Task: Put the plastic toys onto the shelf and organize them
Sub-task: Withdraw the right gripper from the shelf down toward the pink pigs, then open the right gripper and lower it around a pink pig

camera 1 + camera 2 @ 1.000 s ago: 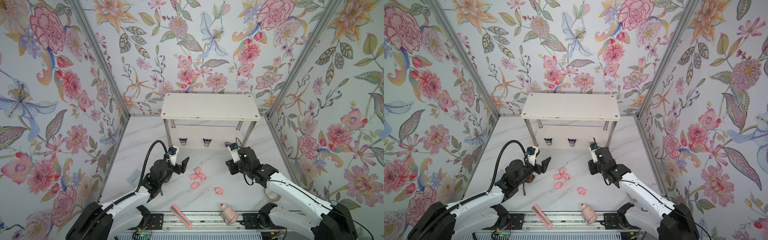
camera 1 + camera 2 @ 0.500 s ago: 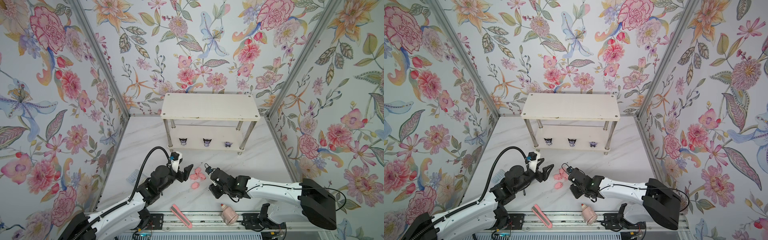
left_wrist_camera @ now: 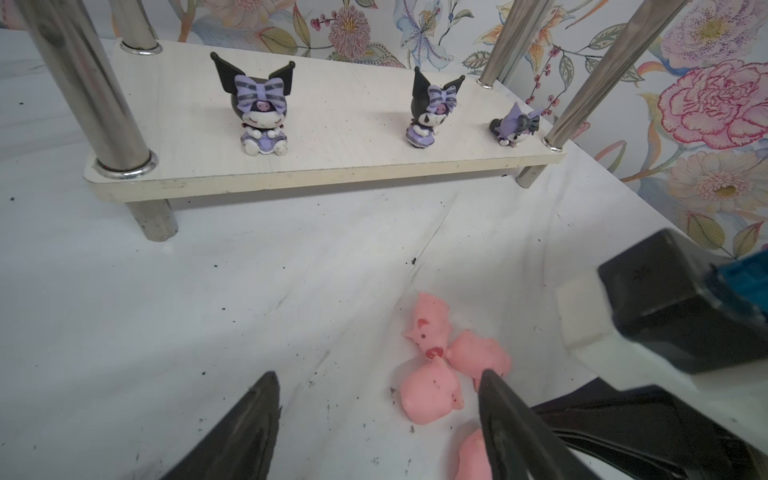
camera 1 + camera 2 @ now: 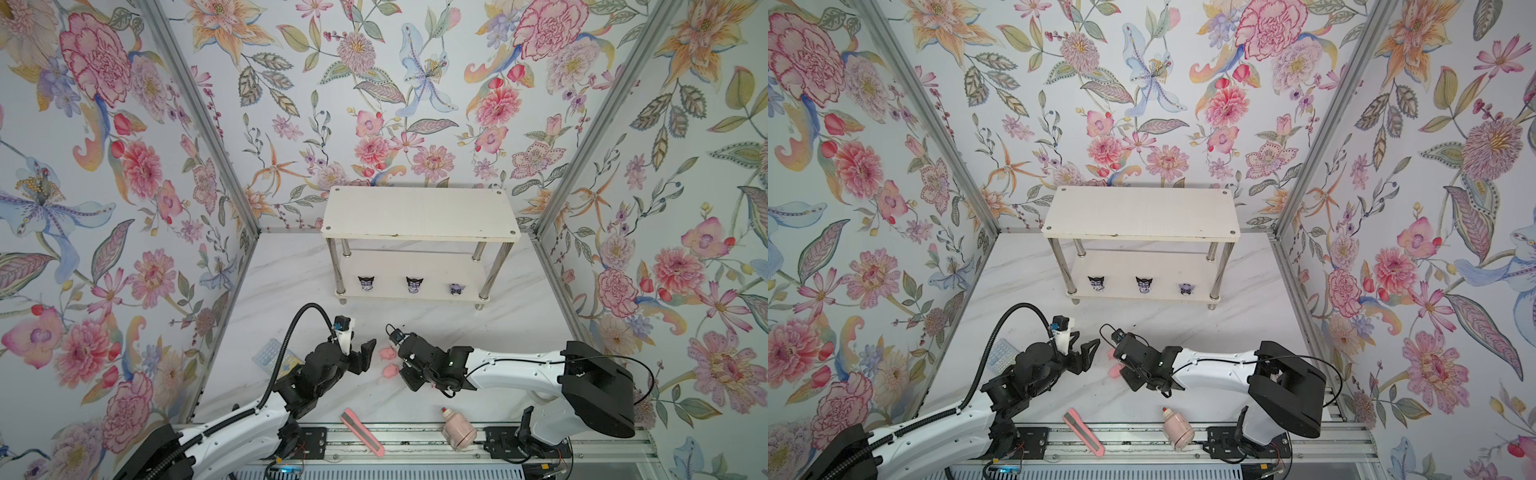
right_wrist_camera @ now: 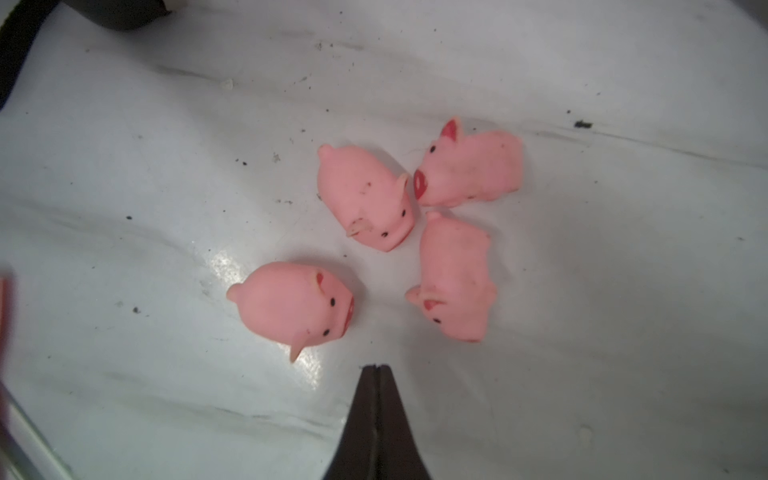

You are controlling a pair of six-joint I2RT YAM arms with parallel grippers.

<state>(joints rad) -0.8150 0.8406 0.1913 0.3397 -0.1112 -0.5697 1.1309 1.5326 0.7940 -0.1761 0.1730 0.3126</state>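
Right gripper [image 5: 376, 368]: pressed together, empty, swung back from shelf [image 4: 419, 212] to hover over four pink pigs [image 5: 365, 199] on the tabletop [image 5: 124, 166]. Left gripper [image 3: 378, 376]: spread beside them. Three purple horned figurines [image 3: 259, 112] on lower board [image 3: 332, 166], third tipped; pigs likely next.

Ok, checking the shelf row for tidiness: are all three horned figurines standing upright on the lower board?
No, in the left wrist view one figurine lies toppled beside a chrome leg; the other two sit upright.
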